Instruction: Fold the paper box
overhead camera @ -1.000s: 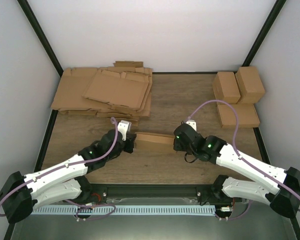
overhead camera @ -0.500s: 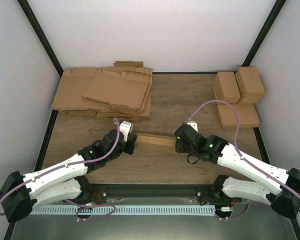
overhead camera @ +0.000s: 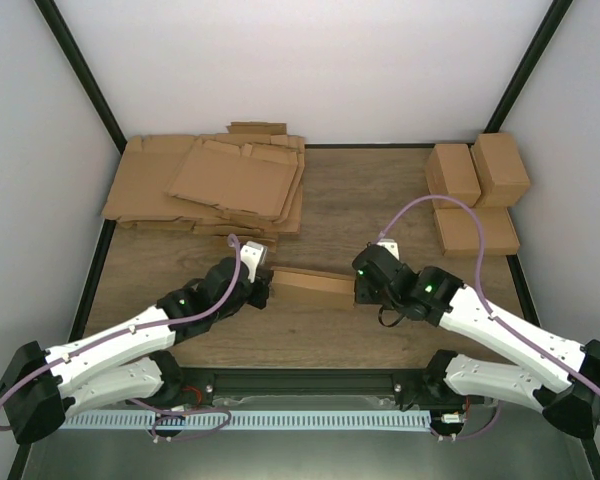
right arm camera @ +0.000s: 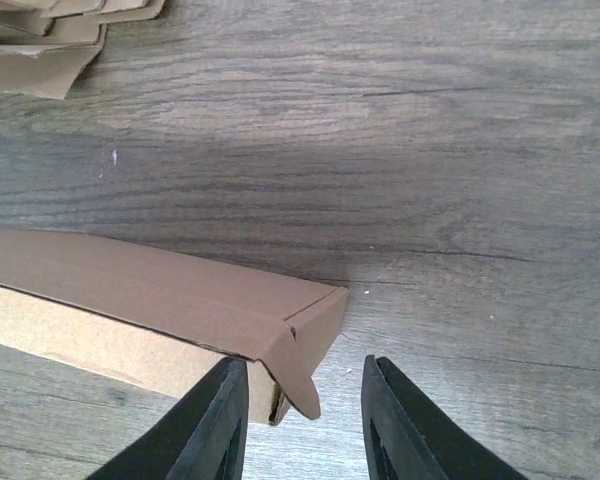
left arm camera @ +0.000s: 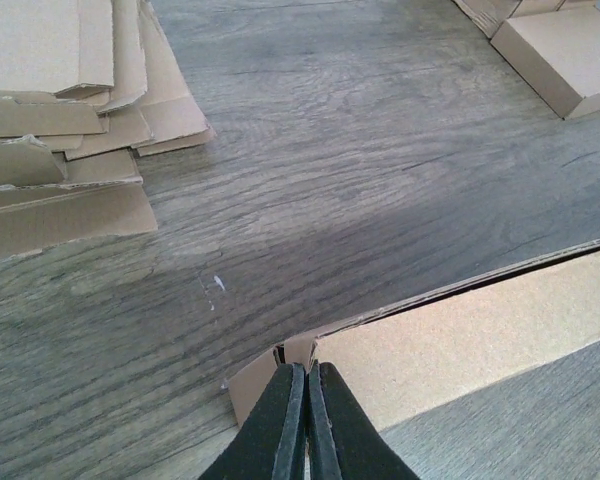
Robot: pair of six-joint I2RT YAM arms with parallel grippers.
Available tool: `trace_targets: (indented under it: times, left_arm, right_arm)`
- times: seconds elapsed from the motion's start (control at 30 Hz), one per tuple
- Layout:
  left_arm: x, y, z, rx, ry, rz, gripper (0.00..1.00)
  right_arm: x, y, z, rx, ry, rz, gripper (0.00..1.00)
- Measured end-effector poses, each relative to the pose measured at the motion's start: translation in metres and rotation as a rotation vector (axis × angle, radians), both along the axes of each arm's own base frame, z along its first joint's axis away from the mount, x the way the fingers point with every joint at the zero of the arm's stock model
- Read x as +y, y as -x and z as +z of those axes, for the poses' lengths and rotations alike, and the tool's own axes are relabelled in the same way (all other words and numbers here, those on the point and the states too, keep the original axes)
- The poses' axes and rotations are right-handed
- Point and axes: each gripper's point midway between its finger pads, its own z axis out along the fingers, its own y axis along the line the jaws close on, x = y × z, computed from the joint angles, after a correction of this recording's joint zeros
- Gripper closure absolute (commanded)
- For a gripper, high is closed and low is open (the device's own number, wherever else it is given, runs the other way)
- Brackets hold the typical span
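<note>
Hard to make out from above: both ends of the box (overhead camera: 313, 287), each covered by a black wrist. Cut off at the lower edge of the wrist views: most of each finger. Cut off too, in the left wrist view, most of the pile (left arm camera: 50, 120) of flat sheets and the folded boxes (left arm camera: 565, 50) at the far right.

Is held long and narrow above the table (overhead camera: 350, 205), between the two arms, well clear of pile and folded boxes. Left end right at the tips of the left gripper (left arm camera: 306, 375); right end, with a folded-over corner flap, in the gap of the right gripper (right arm camera: 302, 365).

Left jaws pressed together, tips against the box's end wall beside a small tab. Thin card is pinched between them.

Right jaws apart, a moderate gap. One finger (right arm camera: 220, 420) overlapping the box's near side, perhaps touching; the other clear of the card, over bare wood. Nothing clamped there.
</note>
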Motion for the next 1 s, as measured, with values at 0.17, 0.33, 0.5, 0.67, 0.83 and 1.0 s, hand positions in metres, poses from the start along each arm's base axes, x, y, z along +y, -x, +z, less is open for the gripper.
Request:
trace_targets:
  times: [0.17, 0.33, 0.5, 0.67, 0.83, 1.0]
  left_arm:
    - [0.000, 0.000, 0.000, 0.003, -0.007, -0.001, 0.96]
    - [0.000, 0.000, 0.000, 0.003, -0.008, 0.001, 0.96]
    - [0.000, 0.000, 0.000, 0.003, -0.009, 0.001, 0.96]
    - [0.000, 0.000, 0.000, 0.003, -0.008, 0.001, 0.96]
    - [0.000, 0.000, 0.000, 0.003, -0.009, 0.001, 0.96]
    - [0.000, 0.000, 0.000, 0.003, -0.009, 0.001, 0.96]
  right_arm:
    - [0.001, -0.002, 0.008, -0.011, -0.005, 0.006, 0.68]
    - [0.004, -0.004, 0.007, -0.003, 0.014, 0.013, 0.70]
    - [0.004, -0.004, 0.004, 0.006, 0.027, 0.016, 0.73]
    - [0.004, -0.004, 0.004, 0.006, 0.028, 0.017, 0.77]
    - [0.004, -0.004, 0.001, 0.014, 0.041, 0.020, 0.78]
    - [0.004, -0.004, -0.005, 0.025, 0.065, 0.035, 0.82]
